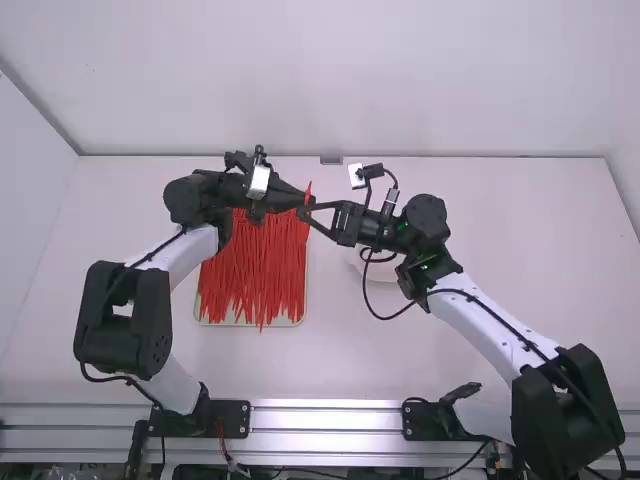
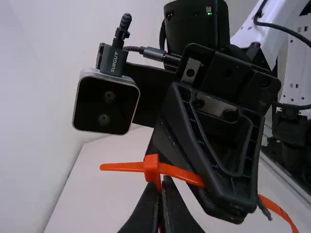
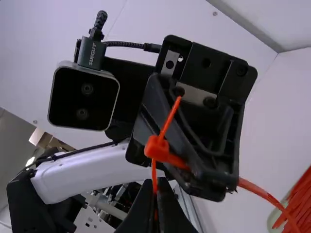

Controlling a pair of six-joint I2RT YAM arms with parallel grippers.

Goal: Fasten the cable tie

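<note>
Closed black fingertips of both grippers pinch one thin orange-red plastic cable tie (image 2: 151, 167) in the air.

Left gripper (image 2: 160, 204) is clamped on the strap just beside the square head. Right gripper (image 3: 154, 204) is likewise shut on the strap, above the far edge of the flat beige tray (image 1: 290, 322), toward the tabletop's far edge. I judge the tie light, springy and slick, best held close to the head. A heap of loose red ties (image 1: 255, 265) lies beneath, and the gripper bodies crowd each other.
</note>
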